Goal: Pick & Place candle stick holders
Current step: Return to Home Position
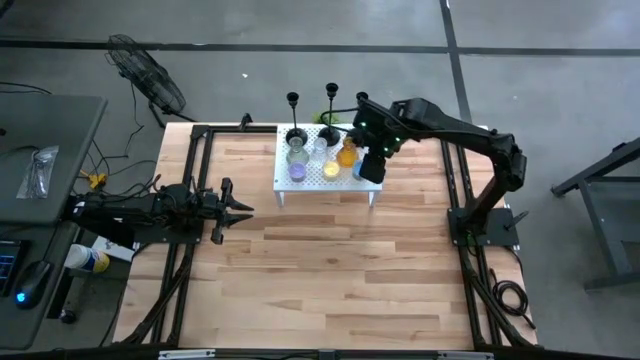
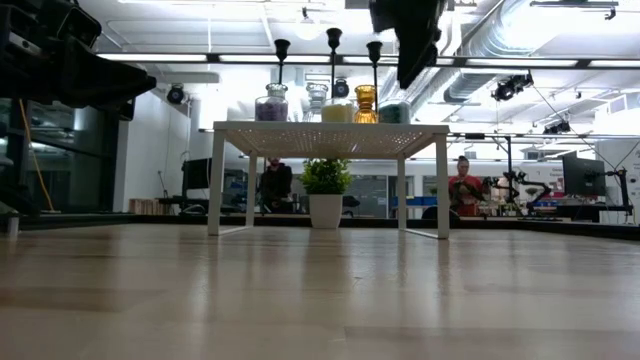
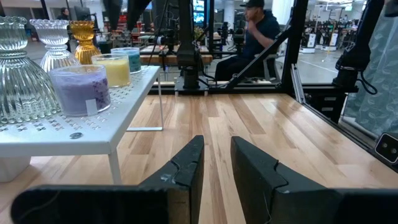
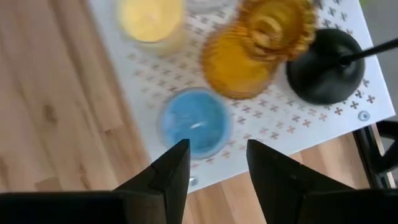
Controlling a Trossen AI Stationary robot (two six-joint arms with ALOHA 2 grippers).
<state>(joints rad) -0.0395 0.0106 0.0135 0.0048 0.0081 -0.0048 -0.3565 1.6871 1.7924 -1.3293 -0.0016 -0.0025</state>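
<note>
A white perforated stand (image 1: 325, 172) sits at the table's far middle. On it are three black candlesticks (image 1: 293, 100) (image 1: 331, 92) (image 1: 362, 98) on round bases and several glass cups: purple (image 3: 81, 90), yellow (image 4: 151, 15), blue (image 4: 194, 121), an amber ribbed holder (image 4: 255, 46) and clear ones (image 3: 18, 68). My right gripper (image 4: 217, 168) is open, pointing down over the stand's right end, just above the blue cup and clear of it; it also shows in the high view (image 1: 372, 165). My left gripper (image 1: 235, 205) is open and empty, level and well above the table's left side.
One candlestick's domed base (image 4: 323, 59) stands close beside the amber holder, near the stand's far right corner. The stand's legs (image 2: 442, 190) lift its top well above the wood. Bare wood lies on the near side of the stand. People sit in the room behind.
</note>
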